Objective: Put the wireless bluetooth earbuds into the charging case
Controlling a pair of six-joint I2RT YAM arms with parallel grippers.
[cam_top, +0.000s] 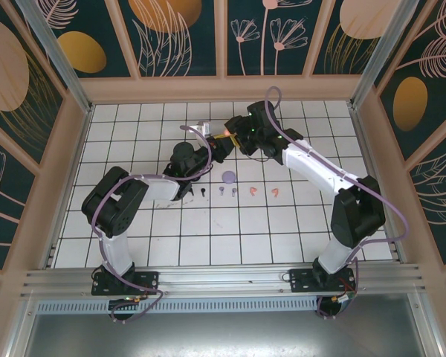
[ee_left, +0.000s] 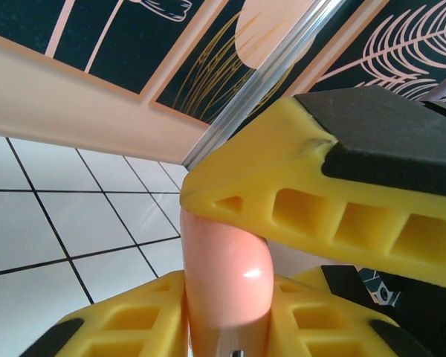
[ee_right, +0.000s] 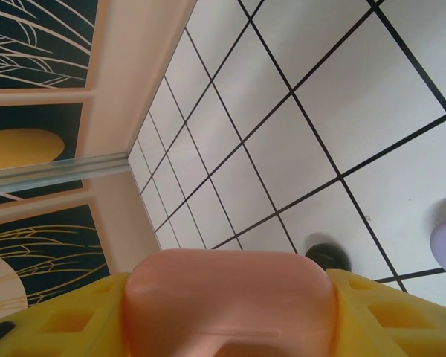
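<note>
So here's where you're at: your left gripper [ee_left: 208,260] is pinching the pink case [ee_left: 227,286], 1 yellow finger [ee_left: 297,201] on top of it and the other pressed in from below. Your right gripper [ee_right: 230,320] is clamped on that same case too, with a finger snug against each side, so both arms have it between them, up off the table [cam_top: 134,141]. The earbuds [cam_top: 233,192] are down on the tiles in a row, on the base side of both grippers and well apart from them. You can count 6 there: 2 black [cam_top: 203,192], 2 lilac, 2 coral [cam_top: 250,192]. The lilac case [cam_top: 230,177] lies flat between the grippers and that row. In the right wrist view there's a dark round thing [ee_right: 327,256] just past the right finger, and I honestly can't tell what it is.
</note>
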